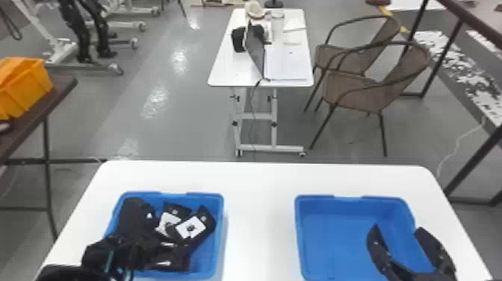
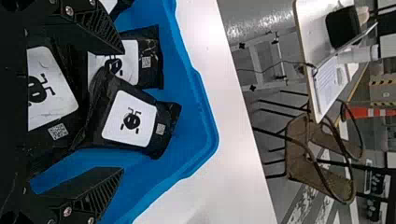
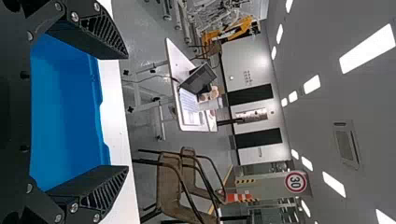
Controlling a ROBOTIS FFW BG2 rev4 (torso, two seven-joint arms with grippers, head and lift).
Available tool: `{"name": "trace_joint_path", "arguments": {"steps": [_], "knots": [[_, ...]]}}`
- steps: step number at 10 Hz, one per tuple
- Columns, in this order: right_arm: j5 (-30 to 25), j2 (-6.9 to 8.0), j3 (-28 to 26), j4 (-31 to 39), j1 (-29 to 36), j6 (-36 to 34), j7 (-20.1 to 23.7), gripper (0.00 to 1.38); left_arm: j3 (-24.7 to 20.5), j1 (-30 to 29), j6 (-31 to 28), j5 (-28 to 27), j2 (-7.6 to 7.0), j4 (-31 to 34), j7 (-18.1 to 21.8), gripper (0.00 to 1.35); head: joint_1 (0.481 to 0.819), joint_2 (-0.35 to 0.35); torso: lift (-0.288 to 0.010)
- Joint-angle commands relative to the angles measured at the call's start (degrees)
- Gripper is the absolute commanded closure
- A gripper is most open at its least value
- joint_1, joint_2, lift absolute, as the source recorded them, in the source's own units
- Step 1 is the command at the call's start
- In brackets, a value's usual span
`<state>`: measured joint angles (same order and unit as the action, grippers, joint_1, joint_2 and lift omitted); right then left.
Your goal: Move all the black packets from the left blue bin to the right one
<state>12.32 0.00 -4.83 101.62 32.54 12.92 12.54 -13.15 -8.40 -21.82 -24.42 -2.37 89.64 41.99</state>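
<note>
My left gripper [image 1: 108,256] hangs over the near left part of the left blue bin [image 1: 221,228], its jaws spread wide and gripping none of the packets; black packets [image 1: 191,228] with white labels lie heaped inside that bin, overlapping one another at different slants. In my left wrist view, a labelled packet [image 2: 130,119] lies in the space between my parted fingers, its body against a neighbouring packet [image 2: 149,60]; another labelled packet [image 2: 49,91] lies closer to my palm. A dark packet [image 1: 135,213] rests in the bin's far left corner, unheld.

My right gripper [image 1: 397,227] waits by the right edge of the right blue bin [image 1: 297,231], jaws open, with nothing in their grasp; one finger is over the bin's interior. The two bins stand apart on the white table [image 1: 257,183], the left one toward the table's left edge, the right one toward its right edge; bare tabletop runs between them. Beyond the table's far edge, a laptop [image 1: 256,50] stands on a smaller table [image 1: 224,74]; wicker chairs [image 1: 358,87] stand beside it; at far left, an orange bin [image 1: 28,89] sits on a brown table [image 1: 61,87].
</note>
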Motion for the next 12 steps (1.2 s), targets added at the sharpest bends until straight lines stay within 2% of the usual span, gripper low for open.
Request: {"name": "trace_joint_path", "arguments": {"steps": [1,4,6,7,8,9,10,12], "knots": [[0.16,0.05,0.0,-0.19,-0.11,0.0,0.03,0.18,1.55,2.77,1.07,-2.74,-0.79,-4.91,0.11,0.14,0.695,0.045,0.0],[0.77,0.05,-0.09,-0.81,-0.29,0.0,0.38,0.18,6.21,9.45,3.18,-5.37,-2.9,-15.46,0.38,0.13,0.695,0.032,0.0],[1.12,0.05,-0.09,-0.98,-0.46,0.0,0.73,0.18,8.14,12.79,4.41,-6.52,-3.08,-20.38,0.38,0.15,0.695,0.011,0.0],[1.21,0.05,-0.09,-1.16,-0.64,0.0,0.82,0.18,8.32,13.41,5.12,-6.52,-3.08,-21.35,0.47,0.26,0.695,0.001,0.0],[1.3,0.05,-0.09,-1.33,-0.64,0.0,0.91,0.18,8.32,13.41,5.82,-6.52,-3.08,-21.35,0.73,0.72,0.695,-0.002,0.0],[1.74,0.05,-0.09,-1.51,-0.55,0.09,0.99,0.18,8.58,13.5,6.0,-7.04,-3.25,-21.26,0.99,0.9,0.695,-0.007,0.0],[1.92,0.05,-0.09,-1.6,-0.55,0.09,1.08,0.18,8.58,13.94,5.38,-8.45,-3.25,-21.26,2.14,0.9,0.695,-0.01,0.0],[2.09,0.05,-0.18,-1.68,-0.81,0.09,1.26,0.18,8.76,14.37,4.85,-12.23,-3.08,-21.08,5.04,1.08,0.695,-0.012,0.0]]}}
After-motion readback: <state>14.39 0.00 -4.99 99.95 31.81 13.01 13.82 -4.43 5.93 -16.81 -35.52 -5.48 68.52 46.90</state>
